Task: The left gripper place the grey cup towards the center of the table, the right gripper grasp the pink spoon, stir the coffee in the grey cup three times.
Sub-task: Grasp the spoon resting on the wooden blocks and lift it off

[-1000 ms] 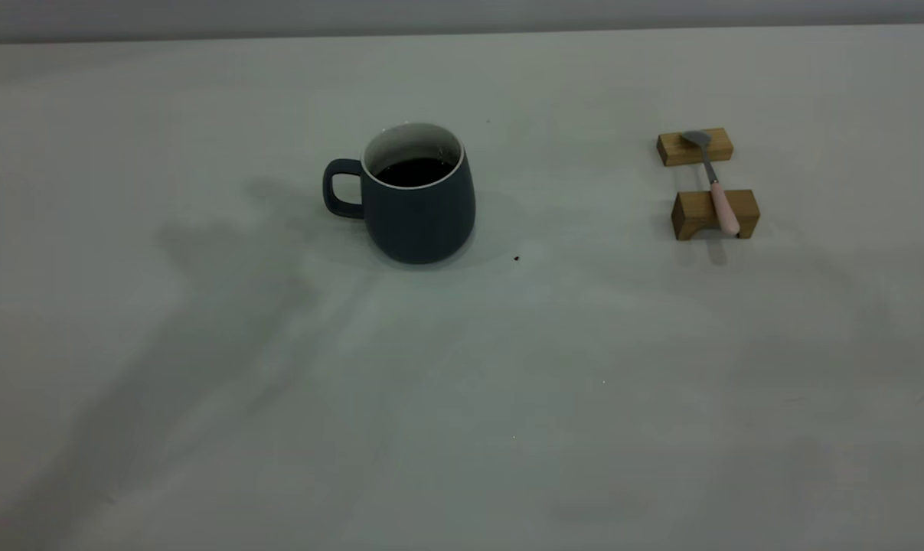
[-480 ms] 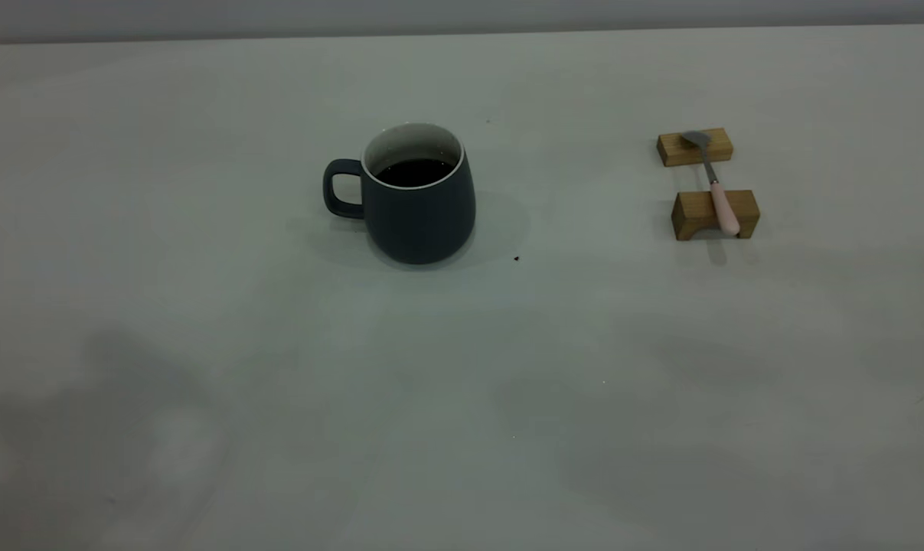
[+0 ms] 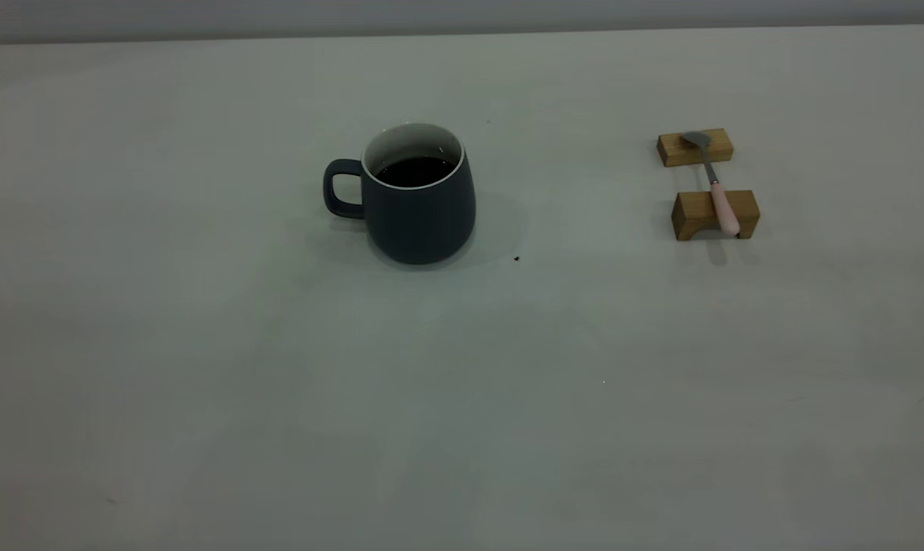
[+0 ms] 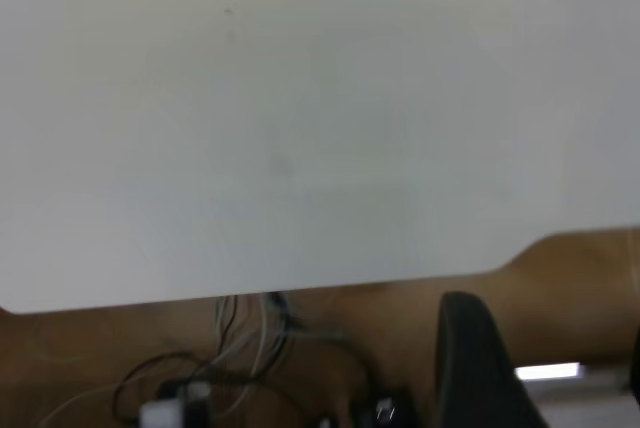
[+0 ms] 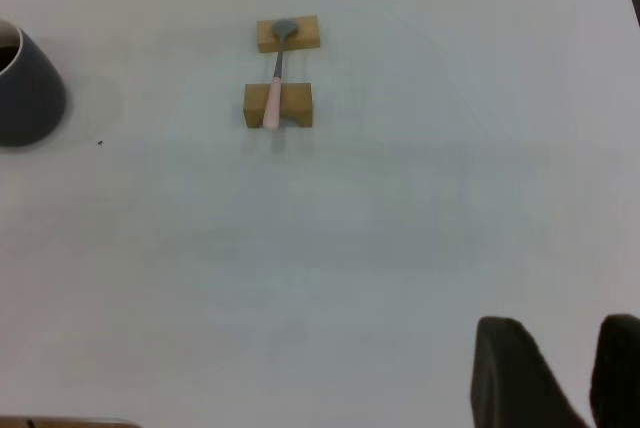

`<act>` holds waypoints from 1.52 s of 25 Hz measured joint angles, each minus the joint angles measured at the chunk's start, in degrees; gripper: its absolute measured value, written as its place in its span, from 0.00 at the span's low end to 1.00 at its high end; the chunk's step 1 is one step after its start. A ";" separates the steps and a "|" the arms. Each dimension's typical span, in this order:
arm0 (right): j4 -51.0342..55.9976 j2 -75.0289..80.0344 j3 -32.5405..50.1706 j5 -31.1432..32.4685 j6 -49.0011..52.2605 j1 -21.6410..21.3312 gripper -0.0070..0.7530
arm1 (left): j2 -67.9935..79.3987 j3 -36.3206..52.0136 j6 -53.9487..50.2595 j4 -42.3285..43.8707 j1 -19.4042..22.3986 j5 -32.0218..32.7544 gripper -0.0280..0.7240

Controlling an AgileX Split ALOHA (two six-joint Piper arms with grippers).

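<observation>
The grey cup [image 3: 423, 218] stands upright near the middle of the table [image 3: 462, 398], with its handle toward the left and dark coffee [image 3: 414, 170] inside. The pink spoon [image 3: 718, 195] lies across two tan wooden blocks at the right, its bowl on the far block. Neither gripper appears in the exterior view. In the right wrist view, my right gripper [image 5: 560, 326] hovers over bare table, far from the spoon [image 5: 273, 98] and the cup [image 5: 25, 88], with a narrow gap between its fingers. My left gripper [image 4: 550, 333] hangs past the table's edge with its fingers wide apart and nothing between them.
The far wooden block [image 3: 695, 147] and the near block [image 3: 691, 214] hold the spoon off the surface. A tiny dark speck [image 3: 516, 259] lies right of the cup. Beyond the table edge in the left wrist view are loose cables [image 4: 250, 348] over a brown floor.
The arm shadows that lay across the table's left and front have withdrawn and faded. The cup and the spoon have not moved.
</observation>
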 joint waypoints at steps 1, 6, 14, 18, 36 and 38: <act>0.00 0.00 0.00 0.00 0.00 0.00 0.32 | -2.67 1.23 -0.05 -0.30 1.12 -0.03 0.63; 0.00 0.00 0.00 0.00 0.00 0.00 0.32 | -11.20 5.24 -0.18 -2.95 4.46 -0.27 0.63; 0.00 0.00 0.00 0.00 0.00 0.00 0.32 | -21.23 6.64 -1.18 -3.52 5.36 -2.34 0.63; 0.00 0.00 0.00 0.00 0.00 0.00 0.32 | -23.19 7.13 -2.37 -3.52 5.36 -2.04 0.63; 0.00 0.00 0.00 0.00 0.00 0.00 0.32 | -23.26 7.45 -2.43 -3.52 5.36 -1.86 0.63; 0.00 0.00 0.00 0.00 0.00 0.00 0.32 | -23.26 7.45 -2.43 -3.52 5.36 -1.86 0.63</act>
